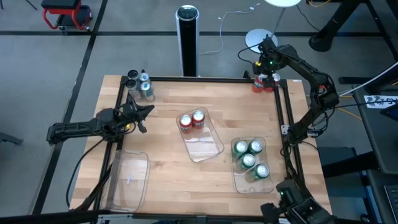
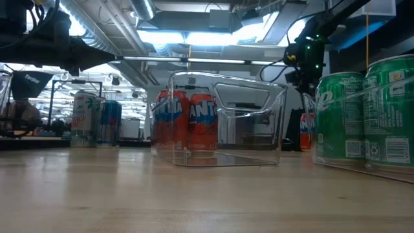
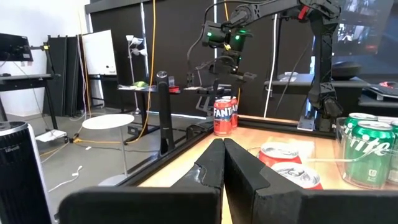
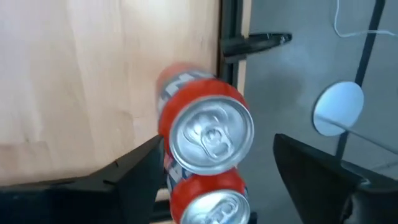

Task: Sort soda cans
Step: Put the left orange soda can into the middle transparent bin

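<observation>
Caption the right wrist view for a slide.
Open right gripper poised above two upright red cans at the table's edge.

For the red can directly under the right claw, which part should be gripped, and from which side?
Grip the round side wall just below the silver top, coming straight down. The red can stands upright, and the open right claw is still above it. A second red can touches it, so the fingers must avoid that side.

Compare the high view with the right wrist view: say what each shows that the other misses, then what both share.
Only the high view shows the left gripper shut over bare table, the four green cans in a tray, two red cans in the middle tray, the silver cans and the empty tray.

Only the right wrist view shows the pull tabs on the two corner red cans.

Both show those corner cans at the table edge with the right gripper open above them.
</observation>
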Controlling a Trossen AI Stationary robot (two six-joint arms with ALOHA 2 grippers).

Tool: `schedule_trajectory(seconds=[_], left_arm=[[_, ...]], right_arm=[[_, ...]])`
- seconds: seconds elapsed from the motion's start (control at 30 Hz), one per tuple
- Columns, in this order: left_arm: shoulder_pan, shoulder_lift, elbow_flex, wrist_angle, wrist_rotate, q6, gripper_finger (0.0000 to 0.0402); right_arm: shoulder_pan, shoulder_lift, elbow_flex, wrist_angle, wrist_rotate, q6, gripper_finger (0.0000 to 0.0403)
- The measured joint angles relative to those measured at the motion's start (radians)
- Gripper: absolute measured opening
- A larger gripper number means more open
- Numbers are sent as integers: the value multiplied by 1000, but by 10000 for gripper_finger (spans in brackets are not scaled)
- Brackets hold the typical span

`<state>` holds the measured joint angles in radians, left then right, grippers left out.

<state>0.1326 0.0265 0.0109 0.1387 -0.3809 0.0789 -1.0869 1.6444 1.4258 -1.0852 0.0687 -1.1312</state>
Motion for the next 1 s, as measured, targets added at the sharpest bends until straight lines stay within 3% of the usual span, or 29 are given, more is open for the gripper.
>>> schedule_trajectory(seconds=[0.23,0.43,0.67,1.0], left_arm=[[0,0,0,0,0,3,0],[0,0,0,0,0,1,0],[0,0,0,4,0,0,0],[0,0,0,9,0,3,0]], right_arm=[[0,0,1,-16,14,0,392],[0,-2,-58,12,17,1,372],[-7,-4,-144,148,36,0,397],[-7,5,-143,149,32,0,399]])
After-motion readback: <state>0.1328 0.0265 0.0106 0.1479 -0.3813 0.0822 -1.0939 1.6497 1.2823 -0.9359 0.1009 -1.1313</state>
